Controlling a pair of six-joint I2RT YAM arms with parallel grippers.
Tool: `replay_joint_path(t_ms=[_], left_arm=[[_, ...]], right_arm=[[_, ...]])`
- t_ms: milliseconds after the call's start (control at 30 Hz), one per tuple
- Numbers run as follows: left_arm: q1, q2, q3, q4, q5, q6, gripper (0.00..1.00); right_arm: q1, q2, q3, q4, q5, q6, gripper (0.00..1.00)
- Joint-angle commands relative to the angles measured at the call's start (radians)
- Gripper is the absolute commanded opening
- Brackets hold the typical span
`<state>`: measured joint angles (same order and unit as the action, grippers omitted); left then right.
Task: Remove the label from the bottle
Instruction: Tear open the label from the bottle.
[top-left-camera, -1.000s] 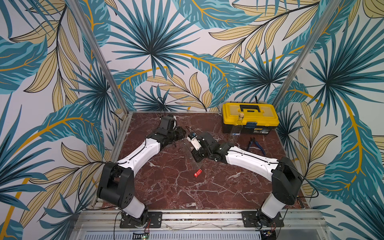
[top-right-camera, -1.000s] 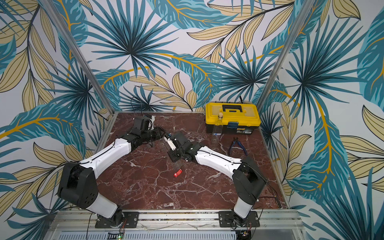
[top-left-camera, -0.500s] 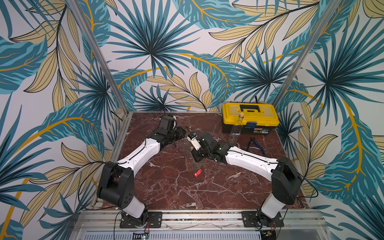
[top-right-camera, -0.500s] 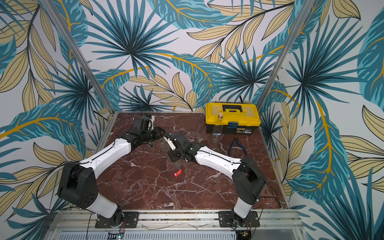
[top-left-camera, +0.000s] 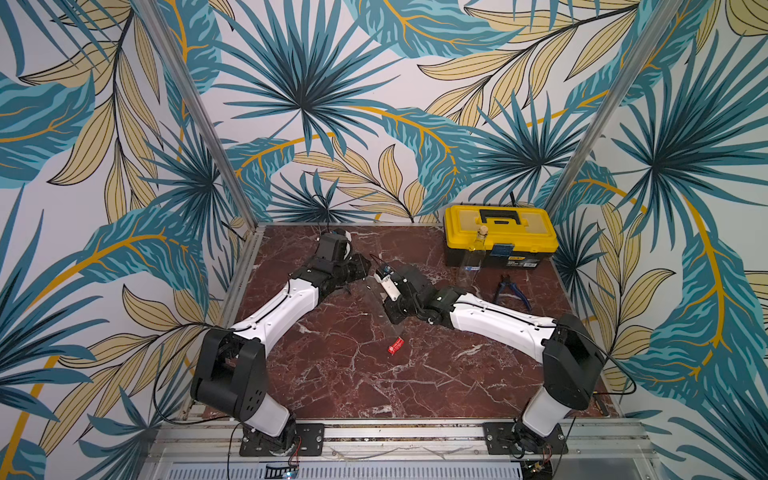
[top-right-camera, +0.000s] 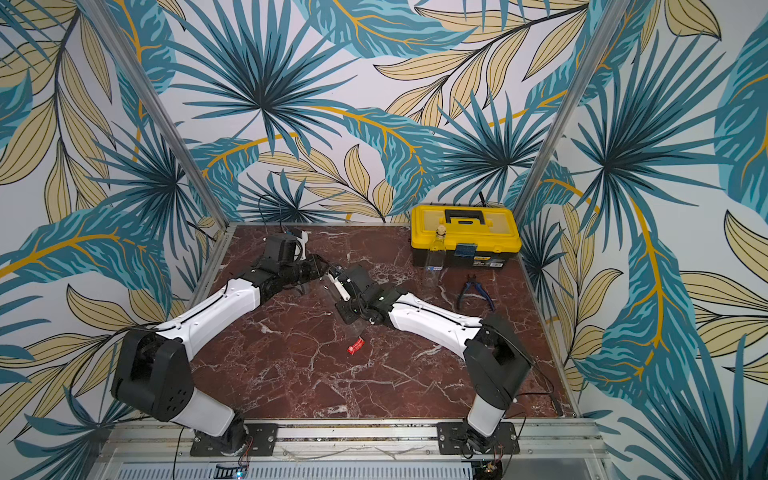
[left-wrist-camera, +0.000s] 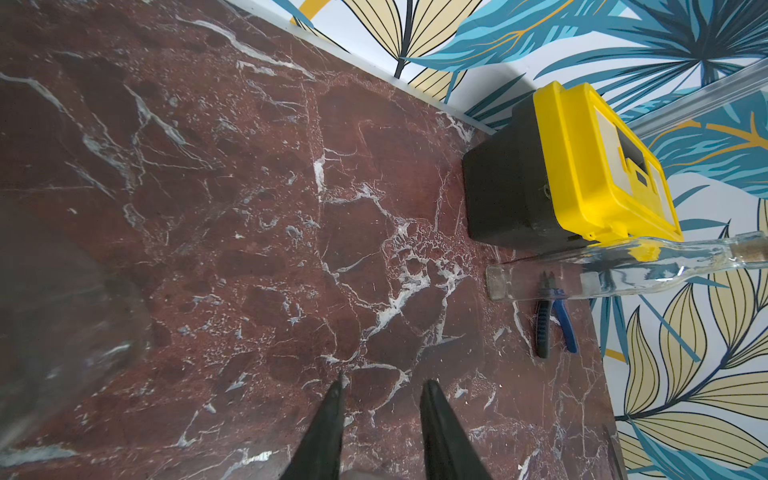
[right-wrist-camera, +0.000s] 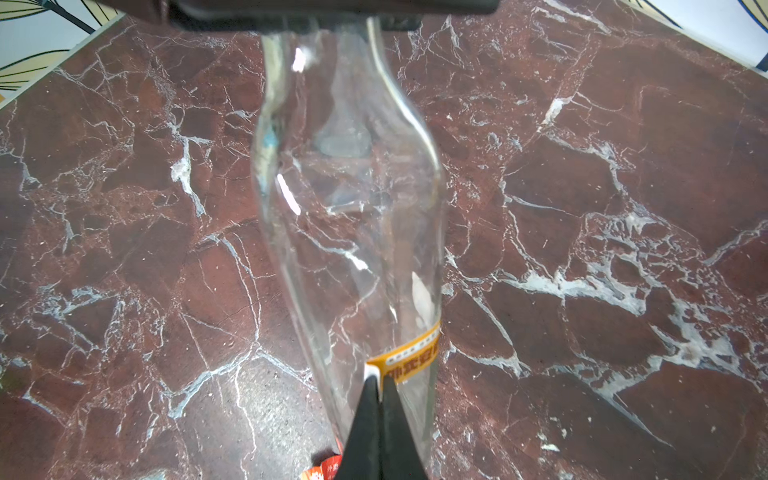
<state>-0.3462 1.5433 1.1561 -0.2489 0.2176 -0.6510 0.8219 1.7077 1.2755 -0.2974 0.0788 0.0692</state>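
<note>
1. Palm-leaf wallpaper (top-left-camera: 299, 104) covers the walls around a red-brown marble tabletop (top-left-camera: 353, 382).
2. In both top views the two arms reach inward from the lower corners, and their black heads nearly meet just below the centre of the frame.
3. Between those heads is the clear bottle (right-wrist-camera: 349, 199). In the right wrist view it runs from the top edge to the bottom centre, with the marble showing through it.
4. At the bottom centre of that view, the right pincer (right-wrist-camera: 380, 382) is closed tight, pinching the white end of the yellow-edged label (right-wrist-camera: 411, 353), which clings to the bottle's near end.
5. In the left wrist view the left pincer (left-wrist-camera: 385, 380) stands at a narrow gap with marble visible between its tips, and a blurred clear wall fills the lower left. In the right wrist view its black body clasps the bottle's far end at the top edge.
6. A red printed scrap (top-left-camera: 395, 345) lies on the tabletop below centre, apart from both arms.
7. At the upper right sits a yellow-lidded toolbox (top-left-camera: 500, 232). A corked glass bottle (top-left-camera: 476, 257) stands upright just in front of it, and blue-handled pliers (top-left-camera: 509, 291) lie nearby.
</note>
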Motion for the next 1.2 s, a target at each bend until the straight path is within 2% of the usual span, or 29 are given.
replay_joint_path(t_ms=[0, 1167], left_arm=[[0.005, -0.048, -0.013, -0.015, 0.048, 0.024, 0.0], [0.01, -0.051, -0.035, -0.016, 0.089, 0.075, 0.0]], right_arm=[[-0.012, 0.007, -0.002, -0.002, 0.08, -0.011, 0.0], [-0.011, -0.016, -0.009, 0.029, 0.18, -0.046, 0.0]])
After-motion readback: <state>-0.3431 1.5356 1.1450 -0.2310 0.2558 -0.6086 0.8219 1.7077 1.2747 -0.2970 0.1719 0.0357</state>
